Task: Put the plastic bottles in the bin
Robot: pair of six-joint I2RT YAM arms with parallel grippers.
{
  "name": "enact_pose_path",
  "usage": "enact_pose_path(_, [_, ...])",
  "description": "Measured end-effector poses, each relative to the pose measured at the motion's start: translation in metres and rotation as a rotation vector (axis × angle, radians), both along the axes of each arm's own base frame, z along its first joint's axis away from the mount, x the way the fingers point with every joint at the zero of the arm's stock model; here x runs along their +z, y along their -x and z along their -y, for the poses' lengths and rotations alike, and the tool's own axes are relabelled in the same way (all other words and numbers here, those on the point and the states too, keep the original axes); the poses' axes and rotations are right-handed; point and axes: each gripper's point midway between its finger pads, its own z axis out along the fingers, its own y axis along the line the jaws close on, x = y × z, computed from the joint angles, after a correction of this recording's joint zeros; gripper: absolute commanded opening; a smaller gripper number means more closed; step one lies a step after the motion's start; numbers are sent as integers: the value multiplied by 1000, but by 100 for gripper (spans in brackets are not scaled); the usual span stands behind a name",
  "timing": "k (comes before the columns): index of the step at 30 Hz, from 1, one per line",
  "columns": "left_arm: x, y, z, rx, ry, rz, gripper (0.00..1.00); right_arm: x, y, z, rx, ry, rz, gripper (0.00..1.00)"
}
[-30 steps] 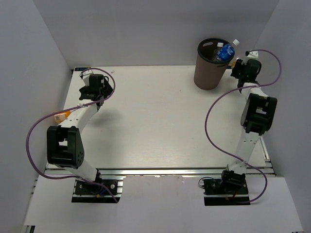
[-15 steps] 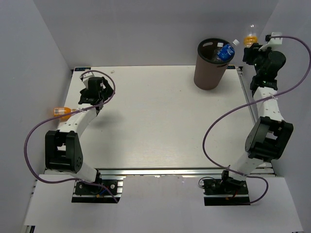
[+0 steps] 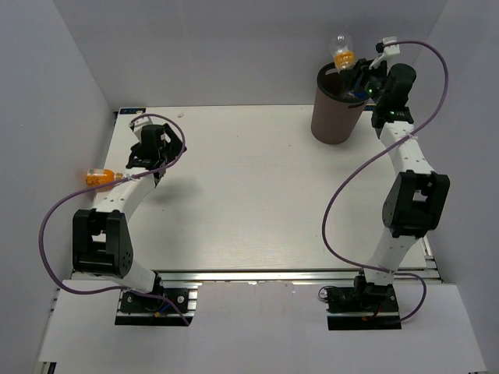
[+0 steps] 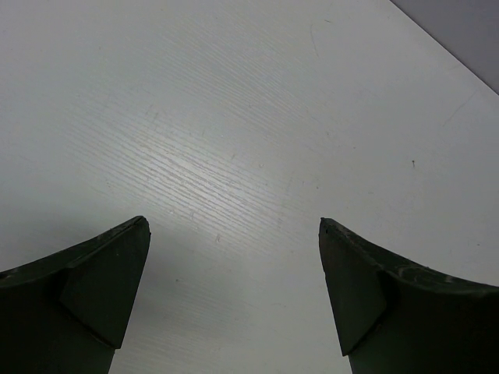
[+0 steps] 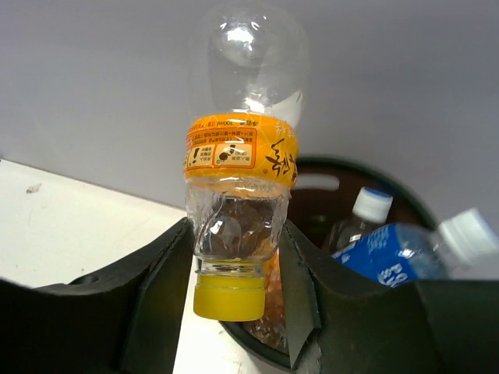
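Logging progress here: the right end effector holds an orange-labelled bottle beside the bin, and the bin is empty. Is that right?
Not quite: the bin is not empty. The right wrist view shows a blue-labelled bottle inside. The right end effector does hold the orange-labelled bottle beside it.

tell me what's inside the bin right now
Inside the bin: a blue-labelled bottle and a second capped bottle. The orange-labelled bottle in the right gripper covers the rest, so anything deeper is hidden.

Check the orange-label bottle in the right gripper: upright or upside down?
Upside down: the orange-label bottle has its yellow cap pointing down below the right gripper, and its clear base up.
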Motion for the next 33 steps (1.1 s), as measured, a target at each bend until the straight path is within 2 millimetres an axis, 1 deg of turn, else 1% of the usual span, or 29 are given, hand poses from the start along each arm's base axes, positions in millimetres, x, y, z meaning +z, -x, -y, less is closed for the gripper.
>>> enact_pose_path(2, [0,0,1,-2,5,0,98,-24,-14,2,-7,-24,-53,0])
enact_pose_path(3, [0,0,1,-3,7,0,98,-36,-22,3,-9,-36,-81,3])
enact_pose_path(5, [0,0,2,-2,10,0,98,-55,-37,3,-10,-51,-126,19])
enact_pose_path(6, [0,0,1,-1,11,-1,98,-61,-45,3,-12,-59,-146,30])
enact_pose_path(8, [-1,1,1,3,12,-3,98,-69,-54,2,-10,-70,-171,41])
enact_pose_path(9, [-1,1,0,6,10,-6,98,-70,-56,1,-6,-74,-182,56])
enact_pose_path(11, [-2,2,-2,17,7,-11,98,-68,-55,-3,-1,-84,-193,89])
enact_pose_path(15, [-2,4,-8,40,7,-13,98,-43,-46,-9,20,-80,-156,89])
enact_pose_path(18, [-2,5,-15,64,13,-16,98,-12,-28,-14,29,-66,-108,89])
enact_pose_path(22, [-7,11,-31,127,24,-43,98,39,15,-17,30,-34,-16,89])
enact_pose_path(24, [-10,16,-47,183,33,-59,98,55,40,-16,17,-23,18,89])
enact_pose_path(25, [-11,18,-54,209,41,-62,98,60,54,-14,0,-19,34,89])
enact_pose_path(27, [-11,22,-80,293,64,-59,98,61,79,-5,-52,-20,51,89])
enact_pose_path(29, [-11,29,-109,395,83,-53,98,54,96,5,-112,-23,57,89])
enact_pose_path(31, [-13,41,-139,516,88,-56,98,41,103,13,-155,-26,29,90])
enact_pose_path(33, [-17,55,-162,621,82,-72,98,27,102,18,-185,-26,-8,89])
